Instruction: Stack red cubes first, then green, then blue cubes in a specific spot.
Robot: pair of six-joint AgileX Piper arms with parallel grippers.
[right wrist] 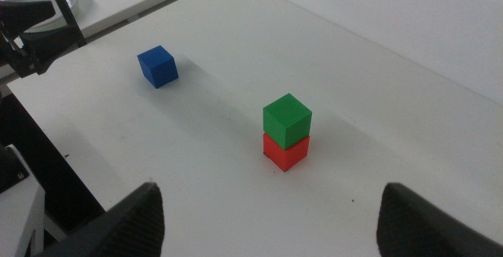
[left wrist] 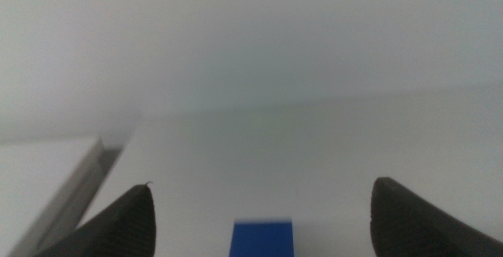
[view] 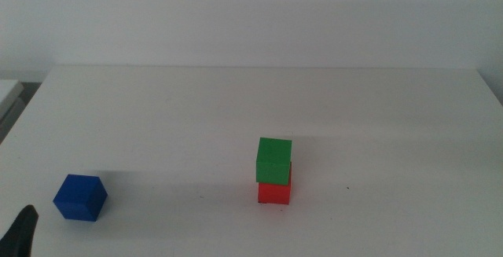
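Note:
The green cube (view: 273, 159) sits on top of the red cube (view: 274, 192) near the middle of the table; the right wrist view shows the same stack, green (right wrist: 287, 119) over red (right wrist: 285, 151). The blue cube (view: 80, 197) lies alone at the front left, also seen as the blue cube (right wrist: 158, 66). My left gripper (left wrist: 262, 214) is open, with the blue cube (left wrist: 262, 238) just ahead, between its jaws' line. Only one tip of it shows in the middle view (view: 21, 233). My right gripper (right wrist: 271, 214) is open, held high and well back from the stack.
The white table (view: 377, 115) has a left edge close to the blue cube. A pale ledge (left wrist: 47, 178) runs beside that edge. The left arm's dark frame (right wrist: 31, 29) stands beyond the blue cube in the right wrist view.

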